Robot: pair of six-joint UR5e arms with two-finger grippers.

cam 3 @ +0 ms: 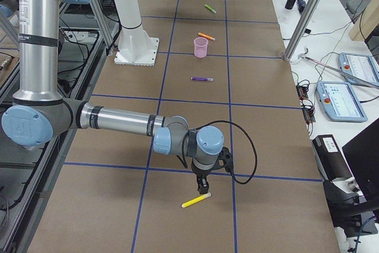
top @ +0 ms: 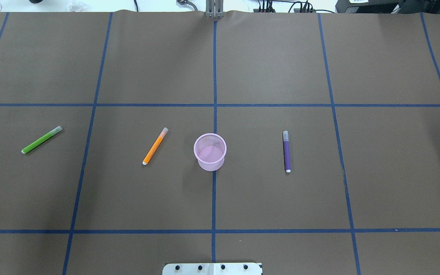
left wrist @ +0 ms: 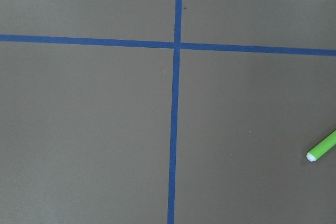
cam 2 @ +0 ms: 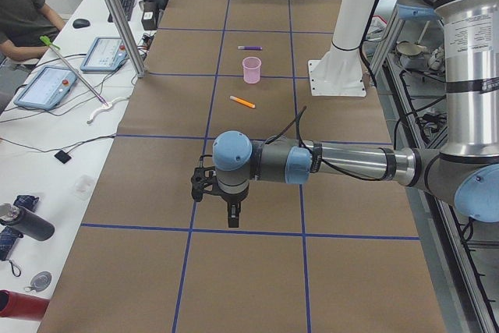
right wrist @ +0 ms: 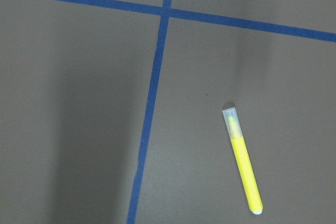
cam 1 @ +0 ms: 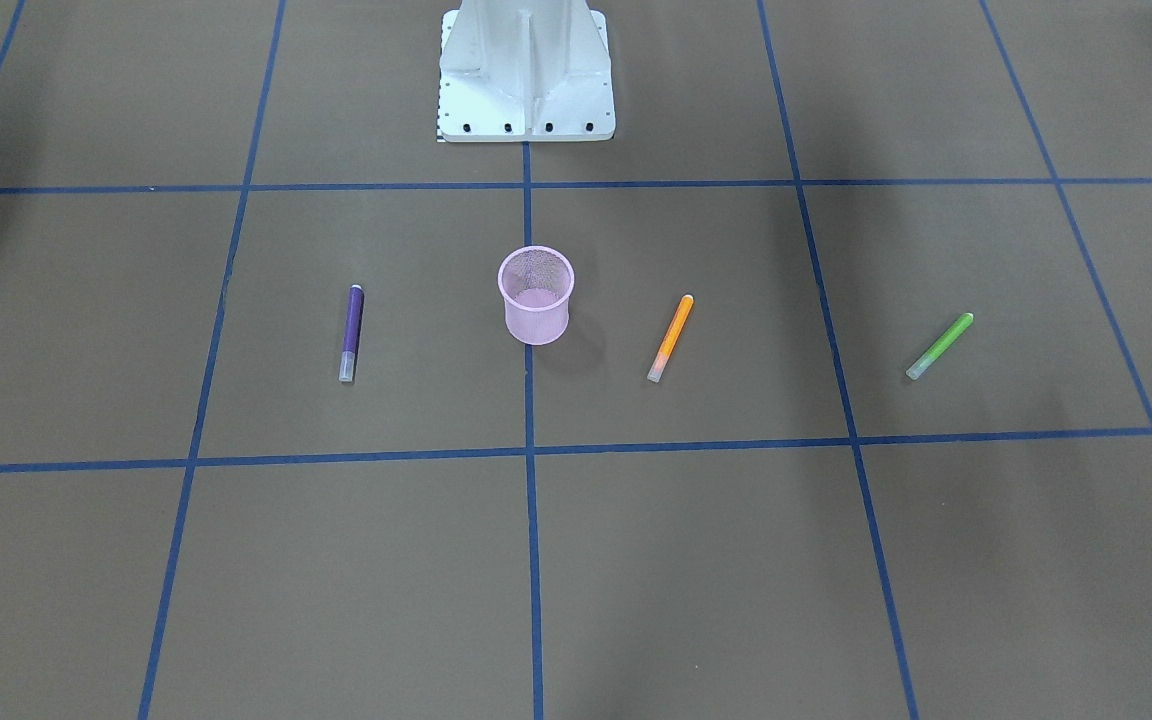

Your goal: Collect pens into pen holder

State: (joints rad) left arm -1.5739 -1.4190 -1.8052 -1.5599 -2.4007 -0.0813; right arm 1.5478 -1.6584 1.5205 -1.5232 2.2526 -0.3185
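I cannot tell how the jaws of the left gripper [cam 2: 232, 220] or right gripper [cam 3: 203, 186] stand. The empty pink mesh pen holder [top: 210, 151], mid-table, may tip if a pen strikes its rim. The purple pen [top: 287, 151], orange pen [top: 155, 146], green pen [top: 41, 139] and far-right yellow pen [right wrist: 243, 160] lie flat and may roll.

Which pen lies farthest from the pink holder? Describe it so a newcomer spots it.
Go to the end of the table on the robot's right, well past the pink pen holder and the purple pen. Near the right arm's pincer lies the yellow pen, flat. It is the only yellow one.
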